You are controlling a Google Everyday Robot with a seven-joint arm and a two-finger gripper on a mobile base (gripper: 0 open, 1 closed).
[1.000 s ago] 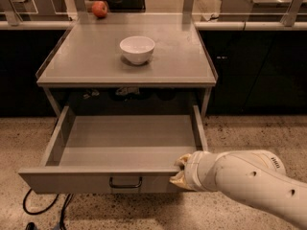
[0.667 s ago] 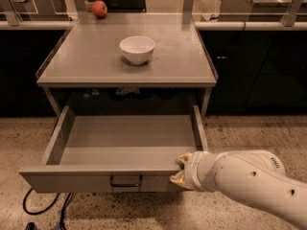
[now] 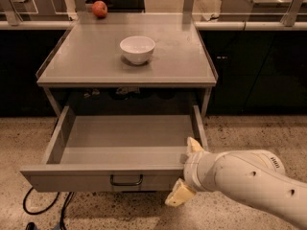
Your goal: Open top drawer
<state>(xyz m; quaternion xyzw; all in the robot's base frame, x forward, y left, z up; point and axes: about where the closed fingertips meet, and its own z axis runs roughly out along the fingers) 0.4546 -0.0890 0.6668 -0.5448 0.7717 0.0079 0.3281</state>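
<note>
The top drawer (image 3: 120,140) stands pulled far out from under the grey table, and its grey tray interior holds nothing. A small dark loop handle (image 3: 126,180) sits at the centre of its front panel. My gripper (image 3: 187,170) is at the drawer's front right corner, on the end of the white arm (image 3: 249,181) that enters from the lower right. It is open. One cream finger (image 3: 194,145) points up beside the drawer's right wall, and the other lies low in front of the front panel.
A white bowl (image 3: 137,49) sits on the grey table top (image 3: 86,56), with a red apple (image 3: 100,8) at its far edge. Dark cabinets flank the table. A black cable (image 3: 43,210) lies on the speckled floor under the drawer's left corner.
The gripper's fingers have spread apart at the drawer's front right corner. The drawer stays pulled out as before.
</note>
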